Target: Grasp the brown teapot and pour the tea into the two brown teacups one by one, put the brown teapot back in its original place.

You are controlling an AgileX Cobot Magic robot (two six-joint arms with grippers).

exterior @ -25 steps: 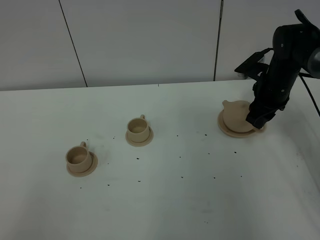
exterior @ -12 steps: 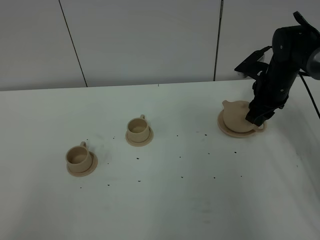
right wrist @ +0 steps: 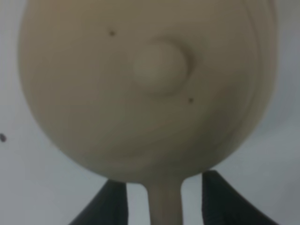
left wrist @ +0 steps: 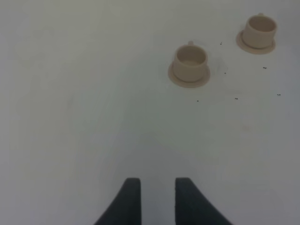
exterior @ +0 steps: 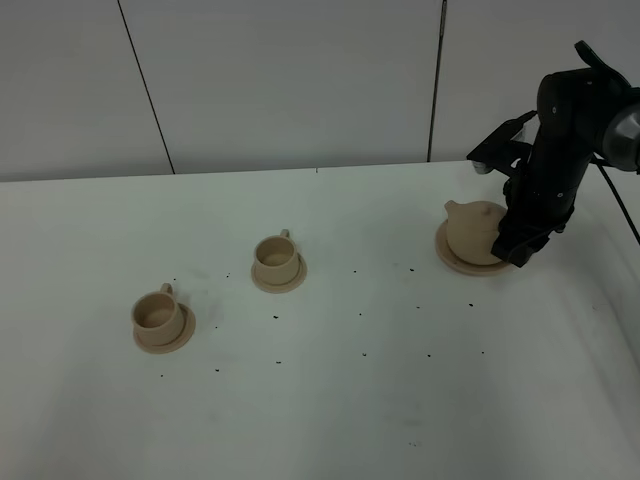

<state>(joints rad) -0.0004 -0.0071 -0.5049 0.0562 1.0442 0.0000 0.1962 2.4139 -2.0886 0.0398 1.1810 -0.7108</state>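
Exterior high view, from the left: the left teacup (exterior: 158, 318) and the middle teacup (exterior: 276, 260) stand upright, each on a small saucer (exterior: 186, 330). They are well apart on the white table (exterior: 350, 420), mouths up to take the tea. Both look empty, though the view is too distant to be sure.

The left gripper (left wrist: 157, 185) does not show in that view. Its own wrist view has it over bare table, its tips parted by a narrow gap with nothing between them. I judge it idle because this step belongs to the other arm.

Far to the right, the brown teapot (exterior: 474, 230) sits on its wide saucer (exterior: 455, 262), the original place, with its lid on and its spout towards the cups. The right gripper (exterior: 517, 243) is down at the side of the pot away from the spout, where the loop handle (right wrist: 164, 206) is. The right wrist view shows why: the handle runs between the two fingers (right wrist: 112, 206) with a sliver of table showing on each side. The jaws are therefore spread and straddle the handle without pinching it. The pot is not yet lifted, and no pouring has begun.
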